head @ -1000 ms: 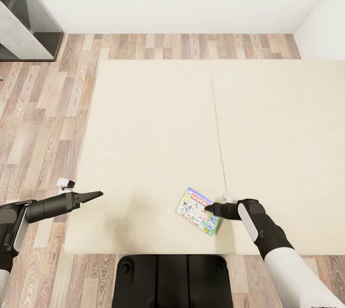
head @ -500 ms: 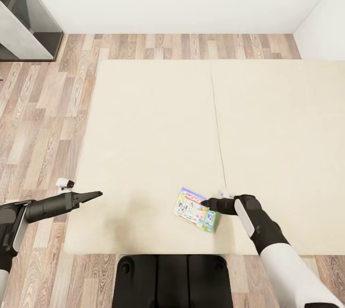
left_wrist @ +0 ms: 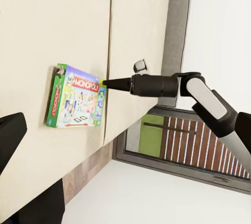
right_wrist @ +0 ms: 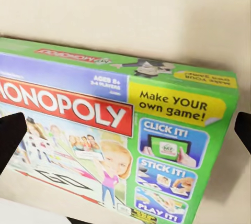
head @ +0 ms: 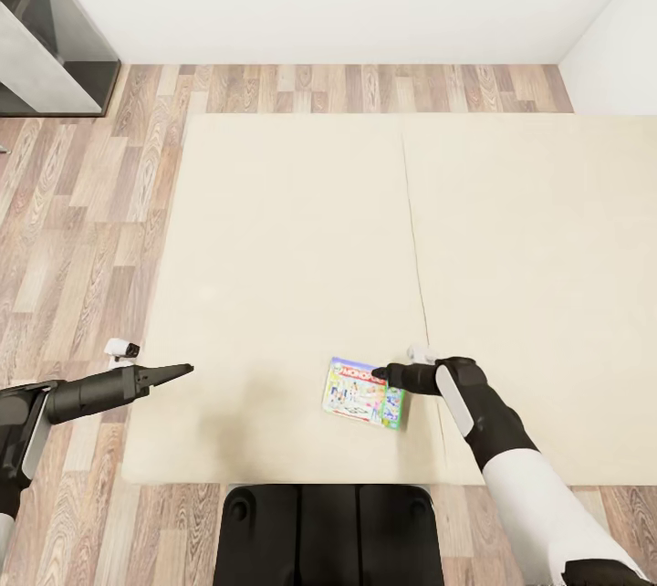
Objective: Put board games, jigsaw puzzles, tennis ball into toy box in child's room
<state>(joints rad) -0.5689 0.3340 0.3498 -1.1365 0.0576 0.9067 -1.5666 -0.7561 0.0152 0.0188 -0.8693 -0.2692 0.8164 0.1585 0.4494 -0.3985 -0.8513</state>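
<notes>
In the head view we see the bed [head: 301, 230], a wide beige mattress that takes most of the middle of the frame, with a thin seam running down it a little right of centre. One board game [head: 363, 392] lies flat on the mattress in the lower middle of the frame, close to the near edge of the bed and just left of the seam. It is a white-blue box with a green edge, and in the right wrist view we can read "MONOPOLY" and "Make YOUR own game!" on its lid [right_wrist: 120, 130].

The right gripper [head: 381, 375] comes in from the lower right of the frame and its dark tip is at the upper right corner of the box. In the right wrist view the two fingertips [right_wrist: 10, 137] appear at the two side edges of the picture, far apart, with the box between them, so we judge that its fingers are spread wide and hold nothing. In the left wrist view the same gripper [left_wrist: 107, 83] points at the top edge of the box [left_wrist: 76, 98]; we cannot tell if it touches.

The left gripper [head: 182, 371] is at the lower left of the head view, over the left edge of the mattress, well apart from the box. Its tip looks like one narrow point, but the left wrist view shows the fingers spread wide, with nothing between them.

Around the bed is a wooden floor [head: 82, 230], and a dark shelf unit [head: 46, 29] stands in the upper left corner.
</notes>
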